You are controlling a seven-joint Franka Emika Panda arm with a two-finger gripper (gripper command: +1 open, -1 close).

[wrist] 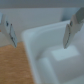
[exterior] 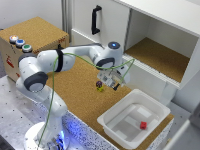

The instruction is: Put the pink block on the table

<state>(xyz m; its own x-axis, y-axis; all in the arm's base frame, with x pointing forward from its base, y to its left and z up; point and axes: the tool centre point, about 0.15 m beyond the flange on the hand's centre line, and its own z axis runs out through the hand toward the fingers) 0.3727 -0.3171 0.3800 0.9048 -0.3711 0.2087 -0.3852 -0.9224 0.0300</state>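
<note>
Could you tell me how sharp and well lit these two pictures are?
Exterior view: evenly lit, slightly soft, yet the pink block in the white tub reads clearly. Wrist view: heavily blurred; the gripper fingers and tub rim are smeared, no block discernible.

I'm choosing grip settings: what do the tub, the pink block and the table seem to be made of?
Tub: probably plastic, white, smooth, slightly glossy thin walls. Pink block: too small to tell; plain, solid reddish-pink, maybe wood or plastic. Table: looks like cork, speckled brown and matte, with a white perforated edge.
</note>
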